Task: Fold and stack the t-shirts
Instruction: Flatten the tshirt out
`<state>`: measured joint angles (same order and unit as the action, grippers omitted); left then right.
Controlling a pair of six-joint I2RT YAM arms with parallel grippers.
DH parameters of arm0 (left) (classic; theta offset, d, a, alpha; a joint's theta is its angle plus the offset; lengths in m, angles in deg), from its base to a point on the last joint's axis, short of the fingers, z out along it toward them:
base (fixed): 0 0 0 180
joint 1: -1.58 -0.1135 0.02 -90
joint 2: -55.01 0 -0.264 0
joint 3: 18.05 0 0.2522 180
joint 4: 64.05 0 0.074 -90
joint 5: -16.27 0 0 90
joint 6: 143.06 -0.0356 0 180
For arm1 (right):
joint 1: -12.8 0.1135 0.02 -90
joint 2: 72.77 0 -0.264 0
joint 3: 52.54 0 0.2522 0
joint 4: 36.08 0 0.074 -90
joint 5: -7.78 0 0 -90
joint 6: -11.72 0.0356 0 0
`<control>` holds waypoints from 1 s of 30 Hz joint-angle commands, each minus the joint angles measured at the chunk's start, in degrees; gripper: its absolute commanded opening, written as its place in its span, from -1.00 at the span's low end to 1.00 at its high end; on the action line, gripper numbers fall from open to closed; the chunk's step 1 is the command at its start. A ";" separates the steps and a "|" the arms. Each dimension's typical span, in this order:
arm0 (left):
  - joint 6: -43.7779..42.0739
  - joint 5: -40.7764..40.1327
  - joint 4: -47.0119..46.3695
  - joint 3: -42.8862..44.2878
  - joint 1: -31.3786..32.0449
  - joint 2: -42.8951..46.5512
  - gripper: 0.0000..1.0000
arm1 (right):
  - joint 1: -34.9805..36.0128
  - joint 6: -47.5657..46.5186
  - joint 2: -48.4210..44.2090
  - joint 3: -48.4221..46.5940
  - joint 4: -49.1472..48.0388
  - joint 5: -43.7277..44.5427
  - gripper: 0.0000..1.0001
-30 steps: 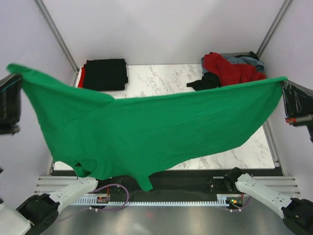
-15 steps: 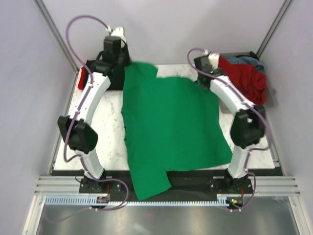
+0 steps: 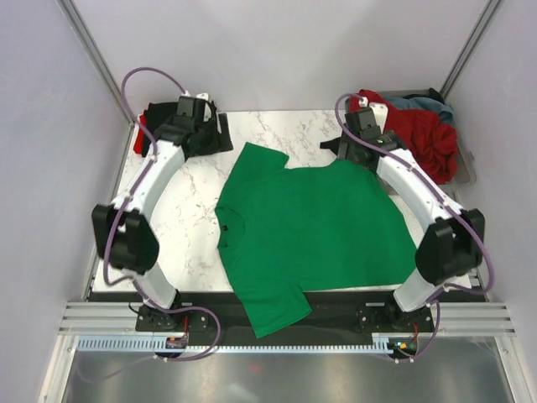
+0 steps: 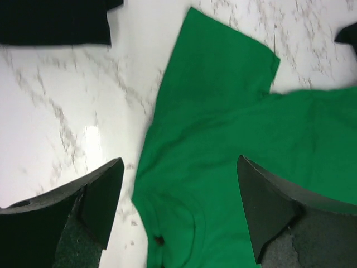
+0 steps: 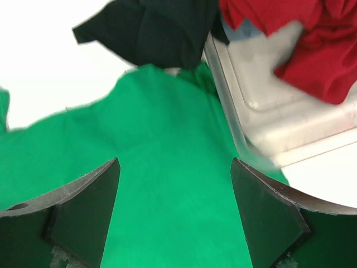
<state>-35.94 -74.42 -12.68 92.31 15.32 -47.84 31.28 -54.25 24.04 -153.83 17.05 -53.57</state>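
Green t-shirt [image 3: 310, 227] now spread on table [image 3: 185, 210] | both jaws released, wide, empty

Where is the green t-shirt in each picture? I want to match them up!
Top external: the green t-shirt lies spread flat mid-table, with one sleeve past the near edge.
Left wrist: the green t-shirt fills the right side and lower middle.
Right wrist: the green t-shirt fills the lower left and middle.
Shared landmark: the white marble table, bare beside the shirt in all three.

bright even light, faint shadows (right wrist view overexposed)
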 commanded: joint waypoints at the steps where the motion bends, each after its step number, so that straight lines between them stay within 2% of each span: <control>1: 7.47 1.66 -1.65 -12.18 1.29 12.98 0.78 | -0.11 2.16 -5.22 7.88 -2.54 -6.99 0.76; 2: 9.83 2.26 -3.48 -19.62 1.90 14.85 0.78 | -0.02 2.25 -6.02 11.55 -3.25 -8.59 0.77; 5: 14.23 4.02 -10.43 -31.59 4.27 19.08 0.77 | -0.02 1.90 -6.64 16.67 -6.93 -17.18 0.76; 9: 18.47 9.64 -17.64 -38.67 7.60 17.16 0.70 | -0.11 1.46 -2.35 16.07 -6.95 -22.31 0.74; 15: 21.81 10.18 -22.40 -36.22 10.78 7.07 0.70 | -0.02 1.63 5.82 12.56 -6.94 -26.26 0.74; 20: 20.50 6.15 -19.33 -29.47 10.35 -1.64 0.66 | 0.24 1.11 13.99 8.26 -7.12 -27.76 0.73; 23: 18.30 3.24 -16.87 -27.87 7.37 -4.20 0.65 | 0.24 0.84 19.35 4.74 -7.03 -28.47 0.73; 30: 12.50 2.27 -13.97 -24.36 -1.24 -7.45 0.61 | 1.47 1.89 30.09 -6.76 -6.07 -32.33 0.71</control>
<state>-18.82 -68.32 -29.18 66.02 17.79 -53.10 31.76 -53.03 48.59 -157.30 11.68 -82.79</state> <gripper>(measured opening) 0.810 0.858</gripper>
